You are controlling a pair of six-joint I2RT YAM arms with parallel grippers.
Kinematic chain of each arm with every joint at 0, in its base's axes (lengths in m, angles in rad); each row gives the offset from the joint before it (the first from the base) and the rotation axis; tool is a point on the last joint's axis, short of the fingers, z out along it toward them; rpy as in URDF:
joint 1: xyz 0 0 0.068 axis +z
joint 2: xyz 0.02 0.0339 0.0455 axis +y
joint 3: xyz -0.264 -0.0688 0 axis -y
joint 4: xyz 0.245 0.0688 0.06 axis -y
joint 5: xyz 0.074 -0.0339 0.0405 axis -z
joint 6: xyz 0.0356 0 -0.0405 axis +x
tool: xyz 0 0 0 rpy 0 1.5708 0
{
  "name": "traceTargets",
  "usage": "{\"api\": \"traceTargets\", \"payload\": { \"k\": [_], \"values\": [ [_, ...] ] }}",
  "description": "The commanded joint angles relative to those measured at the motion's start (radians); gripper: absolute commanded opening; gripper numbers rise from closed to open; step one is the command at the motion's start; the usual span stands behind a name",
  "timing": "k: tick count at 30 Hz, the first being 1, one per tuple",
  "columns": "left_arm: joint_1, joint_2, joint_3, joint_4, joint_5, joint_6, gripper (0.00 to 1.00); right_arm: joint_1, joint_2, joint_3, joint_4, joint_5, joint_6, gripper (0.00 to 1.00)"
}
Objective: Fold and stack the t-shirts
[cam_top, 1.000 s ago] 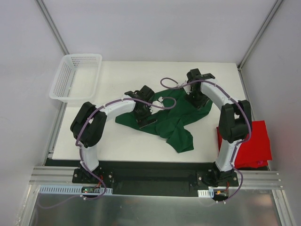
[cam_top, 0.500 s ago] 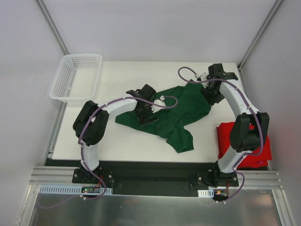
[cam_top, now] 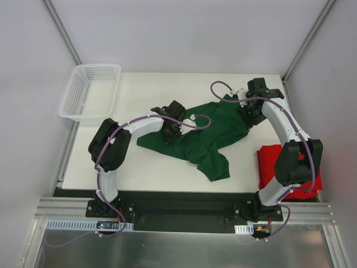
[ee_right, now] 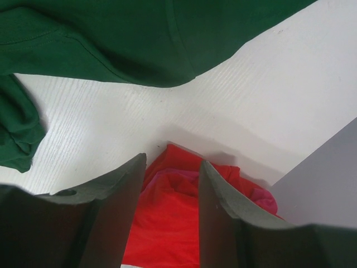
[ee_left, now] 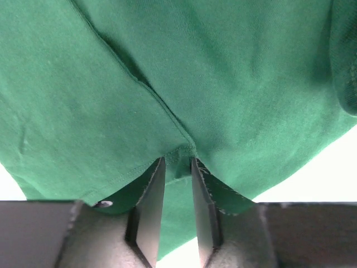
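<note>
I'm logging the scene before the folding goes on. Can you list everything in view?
green t-shirt: one, dark green, crumpled and spread at mid-table between the two grippers
red t-shirt: one, bright red, bunched at the table's right edge, partly hidden by the right arm
mesh basket: one, white plastic, at the far left corner of the table, nothing seen in it
table: one, white, under all of it
left arm: one, white and black, reaching to the green t-shirt's left part
right arm: one, white and black, reaching to the shirt's far right edge
left gripper: one, dark, part open at a fold of the green t-shirt
right gripper: one, dark, open above the table, holding nothing
</note>
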Motion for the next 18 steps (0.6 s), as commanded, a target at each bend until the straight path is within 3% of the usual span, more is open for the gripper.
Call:
{"api": "traceTargets", "payload": {
  "k": [1, 2, 6, 12, 15, 18],
  "values": [
    [0.007, -0.011, 0.017, -0.003, -0.004, 0.01, 0.26, 0.001, -0.034, -0.011, -0.01, -0.031, 0.015, 0.47],
    [0.007, -0.011, 0.015, -0.003, -0.007, 0.01, 0.32, -0.001, -0.034, -0.011, -0.011, -0.031, 0.015, 0.47],
    [0.006, -0.004, 0.009, -0.005, -0.006, 0.007, 0.38, 0.001, -0.033, -0.011, -0.014, -0.029, 0.015, 0.47],
    [0.006, 0.001, 0.001, -0.005, 0.0, 0.001, 0.4, 0.001, -0.03, -0.014, -0.014, -0.017, 0.009, 0.48],
    [0.006, 0.004, 0.0, -0.005, 0.005, 0.001, 0.34, 0.001, -0.027, -0.012, -0.016, -0.011, 0.008, 0.48],
    [0.006, 0.002, -0.006, -0.006, 0.013, 0.003, 0.2, 0.001, -0.022, -0.011, -0.013, -0.006, 0.009, 0.48]
  ]
}}
